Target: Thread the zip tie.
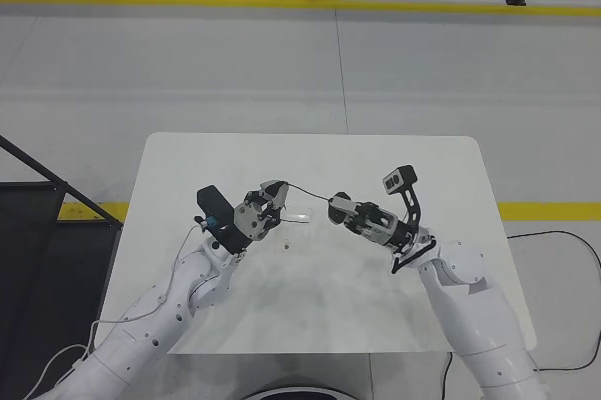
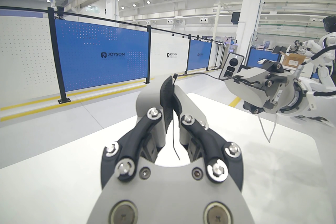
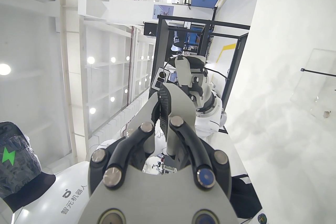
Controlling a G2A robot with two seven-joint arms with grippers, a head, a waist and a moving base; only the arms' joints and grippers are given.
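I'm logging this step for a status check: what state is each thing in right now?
zip tie: lifted, stretched between both grippers; threading unclear.
left gripper: shut on zip tie.
right gripper: shut on its other end.
spare tie: lying flat on clear sheet.

Above table, zip tie spanning from left end effector to right end effector, tray beneath

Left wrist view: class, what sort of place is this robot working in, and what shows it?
Probably a robotics test hall in an industrial building: blue and white perforated partition panels fence off the bays, yellow floor lines mark them, and another humanoid robot stands farther off.
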